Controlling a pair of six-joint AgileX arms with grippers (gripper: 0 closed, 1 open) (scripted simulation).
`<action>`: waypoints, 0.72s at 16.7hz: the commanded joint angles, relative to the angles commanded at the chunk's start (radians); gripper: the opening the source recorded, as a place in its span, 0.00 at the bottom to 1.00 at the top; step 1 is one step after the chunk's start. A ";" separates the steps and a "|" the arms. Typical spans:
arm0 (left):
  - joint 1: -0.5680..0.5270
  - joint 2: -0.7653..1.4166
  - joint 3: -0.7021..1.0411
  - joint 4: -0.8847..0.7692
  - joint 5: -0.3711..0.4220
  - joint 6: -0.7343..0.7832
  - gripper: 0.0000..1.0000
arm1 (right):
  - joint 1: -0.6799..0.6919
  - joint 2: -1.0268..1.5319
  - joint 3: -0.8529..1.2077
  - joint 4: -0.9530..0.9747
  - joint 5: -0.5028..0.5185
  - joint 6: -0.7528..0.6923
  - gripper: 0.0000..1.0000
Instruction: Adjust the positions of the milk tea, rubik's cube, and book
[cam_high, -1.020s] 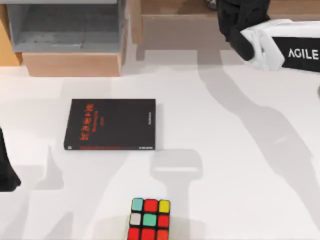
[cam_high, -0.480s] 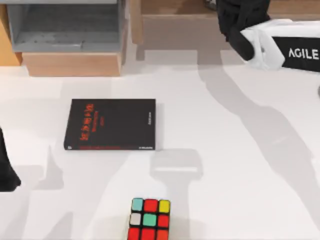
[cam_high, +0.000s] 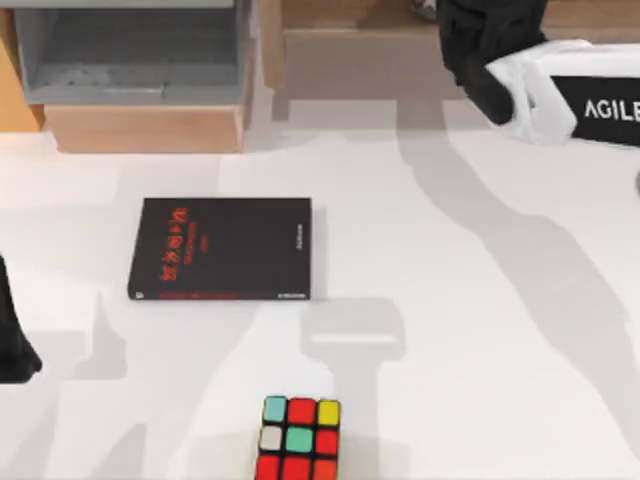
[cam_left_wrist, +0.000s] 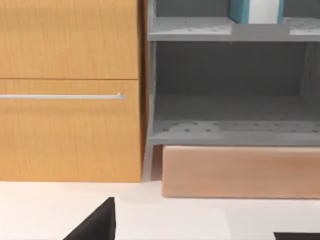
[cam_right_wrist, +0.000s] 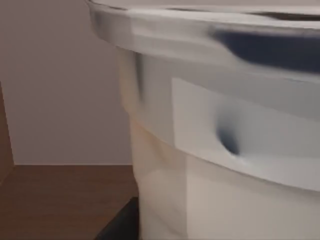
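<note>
White table (cam_high: 480, 330) up front, shelving behind: left gripper (cam_high: 15, 345) is parked at the left edge, can't tell its fingers. Book (cam_high: 220, 248) lies flat left of centre, rubik's cube (cam_high: 299, 438) at the near edge. Far right, right gripper (cam_high: 480, 45) reaches into the wooden shelf (cam_high: 350, 20), probably placing the milk tea (cam_right_wrist: 225, 150) sitting right against its camera; whether it's clamped on, can't tell.

Place: a real room, set up like a study or home-office corner.
Surface: a plain white tabletop (cam_high: 470, 330), flat and evenly lit.
Furniture: a wooden cabinet (cam_left_wrist: 70, 90) with a thin metal handle (cam_left_wrist: 62, 96), just beside grey open shelves (cam_left_wrist: 235, 130).
Homely things: a black book (cam_high: 220, 248) with red lettering, a rubik's cube (cam_high: 299, 439), a pale milk tea (cam_right_wrist: 225, 150) cup.
Machinery: an arm lettered AgileX (cam_high: 585, 100) at the far right.
</note>
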 joint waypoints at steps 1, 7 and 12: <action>0.000 0.000 0.000 0.000 0.000 0.000 1.00 | 0.006 -0.026 -0.034 0.009 0.009 -0.001 0.00; 0.000 0.000 0.000 0.000 0.000 0.000 1.00 | 0.071 -0.202 -0.299 0.077 0.066 0.005 0.00; 0.000 0.000 0.000 0.000 0.000 0.000 1.00 | 0.074 -0.216 -0.319 0.084 0.070 0.008 0.00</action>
